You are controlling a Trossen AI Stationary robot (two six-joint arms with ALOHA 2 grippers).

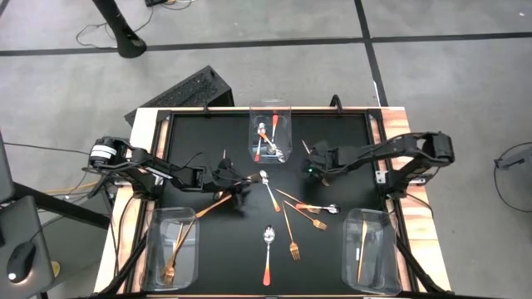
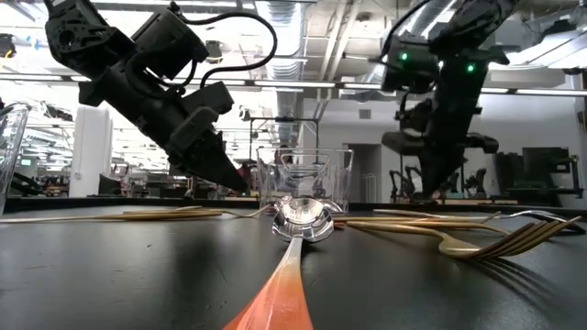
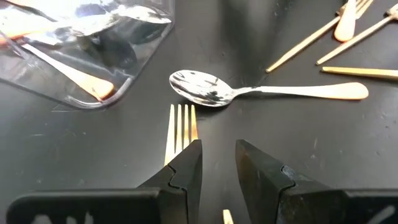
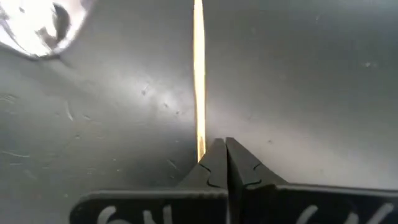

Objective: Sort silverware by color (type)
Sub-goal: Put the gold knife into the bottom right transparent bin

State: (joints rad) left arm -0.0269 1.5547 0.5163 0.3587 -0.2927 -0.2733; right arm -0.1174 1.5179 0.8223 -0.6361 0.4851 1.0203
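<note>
My right gripper [image 4: 219,144] [image 1: 313,169] stands right of the far bin, shut beside a thin gold knife [image 4: 199,74]. At the table's middle left, my left gripper [image 3: 217,146] [image 1: 239,189] is open above a gold fork [image 3: 180,124]. The fork's tines show just past one finger, and a small gold tip is in the gap. Ahead of them a spoon [image 3: 249,92] with a silver bowl and an orange handle lies flat. More silverware lies loose in the middle: a spoon [image 1: 268,249], forks [image 1: 293,247] and thin knives [image 1: 287,218]. My right gripper has one end of the thin gold knife [image 4: 199,149] beside its two closed fingertips. The knife runs straight on ahead of the fingers, in line with them. The fingers slant down toward the table. Whether my left gripper's finger touches the fork, I cannot tell.
Three clear bins stand on the black table: one at the far middle [image 1: 270,137] with orange-handled spoons, one at the near left [image 1: 170,245] with a gold fork, one at the near right [image 1: 370,249] with gold knives. Wooden rails [image 1: 141,141] edge the table.
</note>
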